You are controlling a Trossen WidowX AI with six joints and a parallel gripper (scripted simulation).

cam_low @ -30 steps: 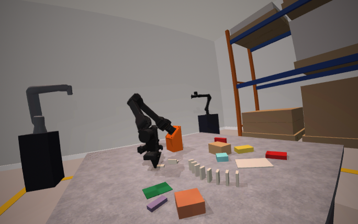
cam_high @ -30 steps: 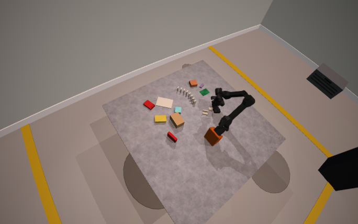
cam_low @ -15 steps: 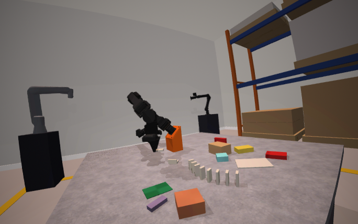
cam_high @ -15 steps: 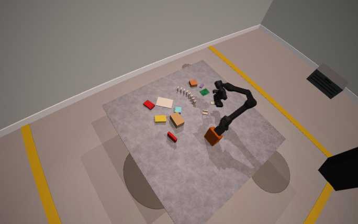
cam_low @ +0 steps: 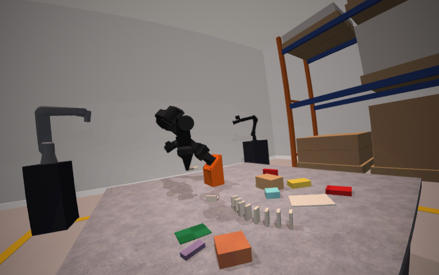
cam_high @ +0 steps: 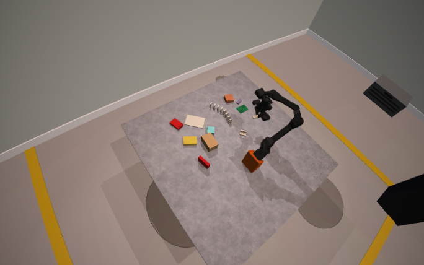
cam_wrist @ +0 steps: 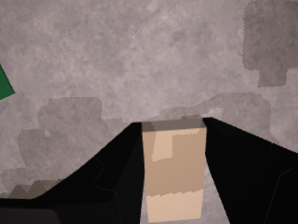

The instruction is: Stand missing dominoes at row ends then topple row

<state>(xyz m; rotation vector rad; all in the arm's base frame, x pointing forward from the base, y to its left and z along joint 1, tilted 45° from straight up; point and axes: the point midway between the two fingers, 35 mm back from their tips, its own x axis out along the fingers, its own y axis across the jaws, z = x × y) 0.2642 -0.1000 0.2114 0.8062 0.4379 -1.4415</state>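
A curved row of several cream dominoes point(cam_high: 221, 111) point(cam_low: 255, 212) stands on the grey table point(cam_high: 219, 203) point(cam_low: 135, 214). My gripper point(cam_high: 258, 116) point(cam_low: 188, 166) point(cam_wrist: 172, 129) is shut on one cream domino point(cam_high: 255, 116) point(cam_low: 194, 167) point(cam_wrist: 174, 176) and holds it above the table, to the right of the row's near end in the top view. One loose domino lies flat between the row's end and the arm's orange base point(cam_high: 251, 160) point(cam_low: 213, 175).
Near the row's far end lie an orange block point(cam_high: 229, 98) point(cam_low: 232, 248), a purple piece point(cam_high: 238, 101) point(cam_low: 192, 249) and a green sheet point(cam_high: 242, 108) point(cam_low: 192, 232) point(cam_wrist: 3, 86). On the other side lie a cream sheet point(cam_high: 194, 121), cyan block point(cam_high: 210, 129), tan box point(cam_high: 209, 141), yellow block point(cam_high: 189, 140) and two red blocks point(cam_high: 176, 123) point(cam_high: 203, 161).
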